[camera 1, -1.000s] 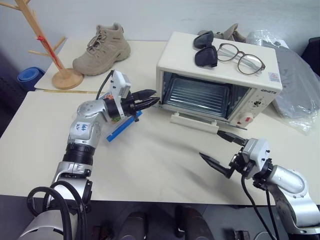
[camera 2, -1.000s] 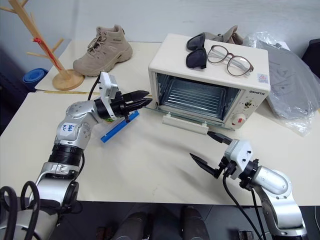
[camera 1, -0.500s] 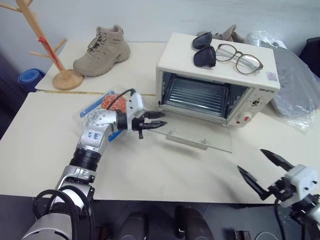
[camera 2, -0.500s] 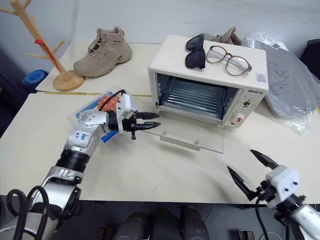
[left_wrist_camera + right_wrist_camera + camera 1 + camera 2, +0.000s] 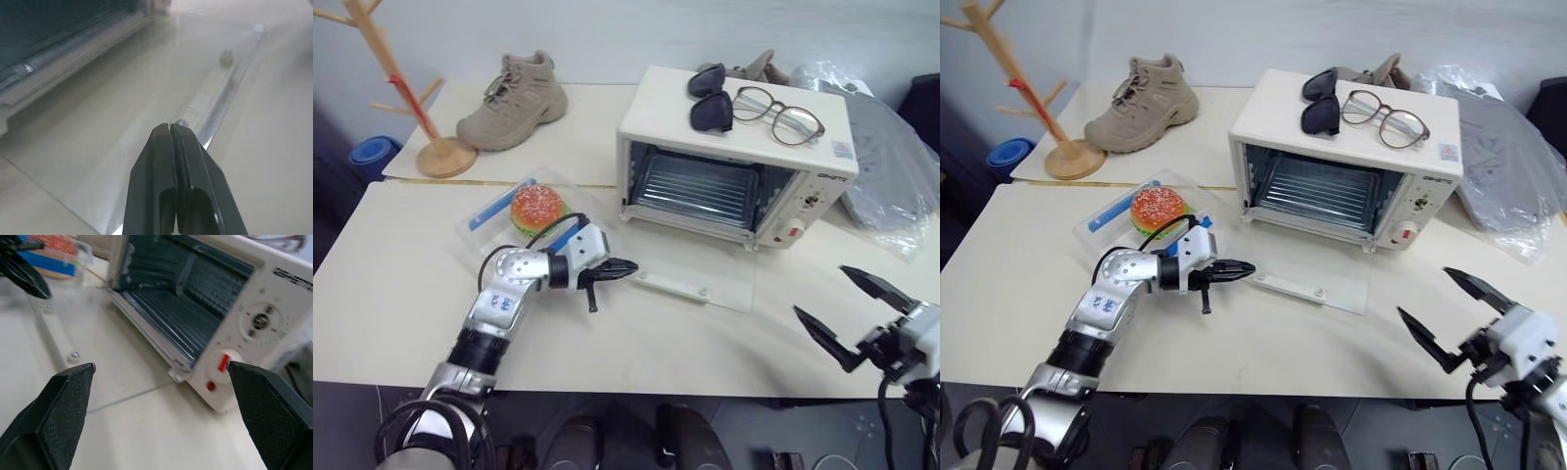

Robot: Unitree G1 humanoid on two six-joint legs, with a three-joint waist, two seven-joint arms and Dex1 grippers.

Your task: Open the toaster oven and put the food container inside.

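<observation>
The cream-white boxy toaster oven (image 5: 736, 157) stands open, its glass door (image 5: 690, 274) flat on the counter (image 5: 401, 284). The left hand (image 5: 625, 265), closed, sits beside the door's corner; the clear plastic food container (image 5: 524, 211) lies behind it.

From where I stand, the near corner of the food container (image 5: 514, 211) is hidden behind the left arm, back behind its closed jaws, while the crumpled plastic bag (image 5: 891, 166) runs off the frame's edge and the toaster oven (image 5: 234, 318) is wholly in frame beyond the right gripper's spread jaws.
</observation>
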